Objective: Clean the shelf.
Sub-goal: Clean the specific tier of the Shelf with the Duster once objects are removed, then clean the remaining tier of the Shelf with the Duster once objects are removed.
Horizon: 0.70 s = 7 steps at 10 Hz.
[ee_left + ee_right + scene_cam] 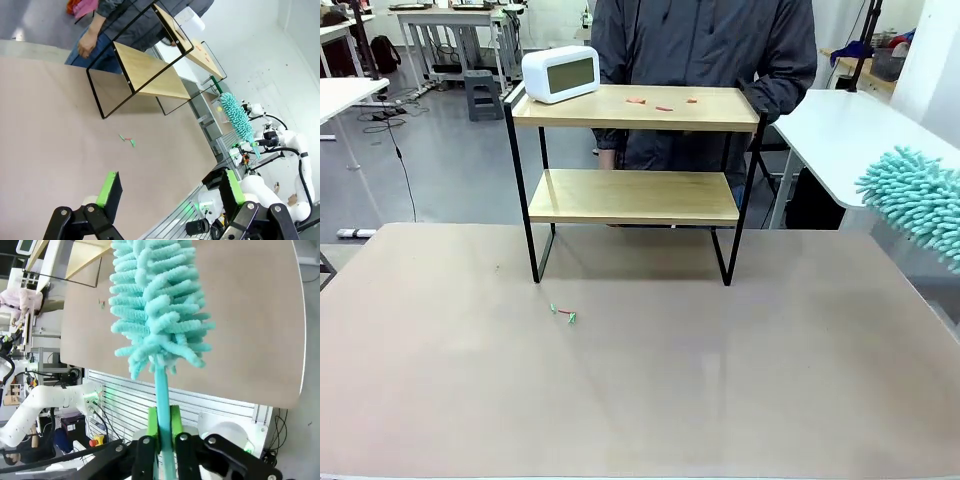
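Shelf (635,110): we see it on the far middle of the table (640,400), in front of the person, with 3 red scraps (663,106) and a clock (560,73) on its top board.
Risk: we judge a wide sweep could knock the clock off, or a hard push could shove the light frame.
Right gripper (164,422): clamped on the duster (157,305) handle, head raised, well right of the shelf.
Left gripper (169,187): fingers wide apart, empty, above the near table.
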### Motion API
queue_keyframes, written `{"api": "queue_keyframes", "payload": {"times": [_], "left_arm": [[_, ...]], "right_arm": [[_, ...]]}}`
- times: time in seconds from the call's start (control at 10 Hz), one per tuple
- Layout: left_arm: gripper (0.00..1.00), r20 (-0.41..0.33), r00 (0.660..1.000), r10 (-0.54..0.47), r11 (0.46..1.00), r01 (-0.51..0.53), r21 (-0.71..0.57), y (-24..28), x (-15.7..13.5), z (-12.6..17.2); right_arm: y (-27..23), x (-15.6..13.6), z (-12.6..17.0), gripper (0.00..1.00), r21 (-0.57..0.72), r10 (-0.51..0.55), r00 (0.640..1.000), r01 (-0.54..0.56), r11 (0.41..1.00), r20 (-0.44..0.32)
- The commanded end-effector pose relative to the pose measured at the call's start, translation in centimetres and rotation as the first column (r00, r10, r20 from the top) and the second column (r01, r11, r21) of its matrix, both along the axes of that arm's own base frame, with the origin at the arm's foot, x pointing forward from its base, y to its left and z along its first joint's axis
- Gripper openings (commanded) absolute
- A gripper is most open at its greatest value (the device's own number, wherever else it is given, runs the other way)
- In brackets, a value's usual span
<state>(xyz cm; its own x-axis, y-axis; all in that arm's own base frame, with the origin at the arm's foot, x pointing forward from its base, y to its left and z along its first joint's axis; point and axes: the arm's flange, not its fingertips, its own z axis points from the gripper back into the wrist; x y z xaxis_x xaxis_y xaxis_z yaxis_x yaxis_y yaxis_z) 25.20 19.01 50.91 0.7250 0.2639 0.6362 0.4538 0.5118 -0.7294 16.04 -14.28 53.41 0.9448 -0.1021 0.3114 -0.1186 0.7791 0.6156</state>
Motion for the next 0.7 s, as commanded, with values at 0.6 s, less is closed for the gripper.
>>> {"api": "queue_keyframes", "payload": {"times": [0.6], "left_arm": [[1.0, 0.021, 1.0, -0.004, 1.0, 0.005, -0.011, -0.1, 0.14, 0.07]], "right_arm": [[-0.42, -1.37, -0.63, 0.12, 0.031, 0.052, 0.999, -0.053, 0.998, 0.01]]}}
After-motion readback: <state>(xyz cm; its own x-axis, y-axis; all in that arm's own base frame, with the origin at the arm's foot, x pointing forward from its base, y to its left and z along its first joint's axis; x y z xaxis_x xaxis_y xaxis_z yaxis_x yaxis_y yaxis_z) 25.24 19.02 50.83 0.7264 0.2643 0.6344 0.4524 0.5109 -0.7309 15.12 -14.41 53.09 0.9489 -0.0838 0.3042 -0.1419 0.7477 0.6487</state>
